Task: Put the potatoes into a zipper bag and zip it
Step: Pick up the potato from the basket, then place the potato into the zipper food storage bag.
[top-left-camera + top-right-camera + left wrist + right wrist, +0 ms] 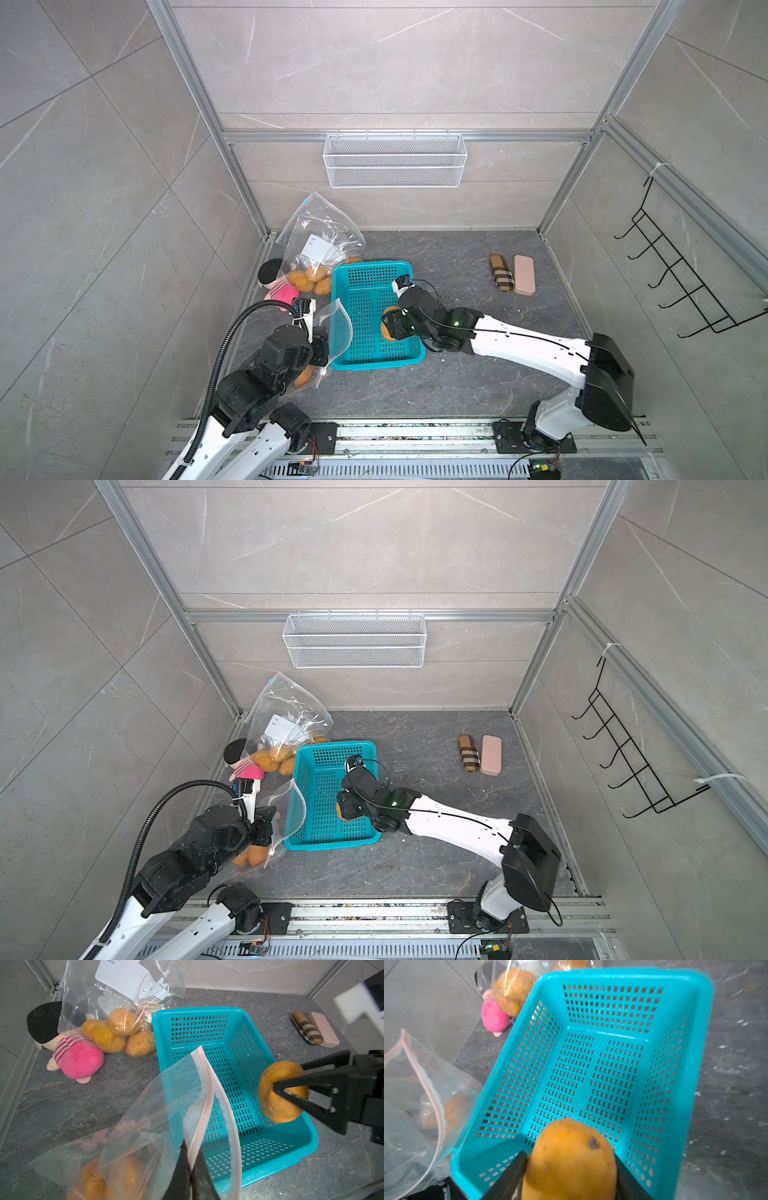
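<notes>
The left gripper (190, 1169), pressed together on the zip rim, holds the zipper bag (145, 1115) with potatoes (116, 1178) inside below it, the right gripper (569, 1155) alongside clamps one potato (278, 1101) above the teal basket (207, 1011), and beyond it more potatoes (104, 1034) lie partly under a second clear bag (124, 991).

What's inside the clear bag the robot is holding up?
At least two orange potatoes lie in the bottom of the zipper bag pinched by the left gripper. Crumpled plastic may hide others.
</notes>
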`<act>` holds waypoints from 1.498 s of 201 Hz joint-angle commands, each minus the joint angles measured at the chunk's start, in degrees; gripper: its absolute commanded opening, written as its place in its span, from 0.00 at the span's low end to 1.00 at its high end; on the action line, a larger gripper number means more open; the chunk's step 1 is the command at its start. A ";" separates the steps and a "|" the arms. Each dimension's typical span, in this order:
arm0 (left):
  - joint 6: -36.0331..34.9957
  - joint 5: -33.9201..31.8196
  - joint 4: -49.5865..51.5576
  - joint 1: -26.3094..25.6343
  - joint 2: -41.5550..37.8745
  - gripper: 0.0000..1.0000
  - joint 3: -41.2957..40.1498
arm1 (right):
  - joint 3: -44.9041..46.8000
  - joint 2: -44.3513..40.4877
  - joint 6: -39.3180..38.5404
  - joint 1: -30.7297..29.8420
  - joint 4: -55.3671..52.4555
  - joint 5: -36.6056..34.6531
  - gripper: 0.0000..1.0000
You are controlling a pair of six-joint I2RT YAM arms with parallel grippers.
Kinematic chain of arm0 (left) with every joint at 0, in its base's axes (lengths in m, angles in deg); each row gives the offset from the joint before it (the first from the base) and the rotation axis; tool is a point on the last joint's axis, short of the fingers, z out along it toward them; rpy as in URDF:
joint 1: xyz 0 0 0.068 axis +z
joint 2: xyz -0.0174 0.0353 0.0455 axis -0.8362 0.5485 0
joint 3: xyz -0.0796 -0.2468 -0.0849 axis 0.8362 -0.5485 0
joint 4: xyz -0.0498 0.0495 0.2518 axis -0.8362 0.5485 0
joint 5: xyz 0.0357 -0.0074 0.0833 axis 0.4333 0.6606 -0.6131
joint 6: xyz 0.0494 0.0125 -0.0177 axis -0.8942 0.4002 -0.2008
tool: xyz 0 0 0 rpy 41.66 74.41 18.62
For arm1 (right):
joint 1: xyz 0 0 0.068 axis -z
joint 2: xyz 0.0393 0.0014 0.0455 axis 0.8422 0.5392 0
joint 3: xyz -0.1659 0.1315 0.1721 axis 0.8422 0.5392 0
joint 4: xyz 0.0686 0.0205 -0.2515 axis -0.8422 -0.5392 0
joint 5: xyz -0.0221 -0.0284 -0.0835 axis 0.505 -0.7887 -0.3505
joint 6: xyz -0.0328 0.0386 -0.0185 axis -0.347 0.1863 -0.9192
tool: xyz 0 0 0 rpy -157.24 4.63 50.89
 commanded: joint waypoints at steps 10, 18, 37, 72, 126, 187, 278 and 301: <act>-0.45 1.02 -0.60 0.00 -0.48 0.00 0.03 | 5.89 -9.35 -5.18 0.07 8.28 -3.33 0.58; -0.43 1.07 -0.61 0.07 -0.45 0.00 -0.04 | 7.60 -11.07 -5.63 0.12 10.89 -2.69 0.59; -0.52 1.33 -0.60 0.08 -0.49 0.00 0.04 | 10.34 -13.63 -6.13 0.08 16.23 0.60 0.59; -0.67 1.39 -0.64 0.30 -0.58 0.00 -0.05 | 11.39 -14.19 -4.68 -0.01 23.41 8.25 0.58; -0.61 1.84 -0.60 0.40 -0.43 0.00 -0.05 | 11.33 -11.58 0.53 -0.36 32.57 11.70 0.58; -0.78 2.20 -0.80 1.02 -0.08 0.00 -0.14 | 7.38 -1.99 7.29 -2.54 42.44 15.06 0.58; -0.63 2.41 -0.87 1.46 -0.17 0.00 -0.14 | 2.90 8.08 8.20 -6.86 45.04 12.85 0.58; -0.63 2.68 -0.87 1.59 -0.20 0.00 -0.14 | 2.06 9.74 8.61 -7.38 44.53 12.36 0.58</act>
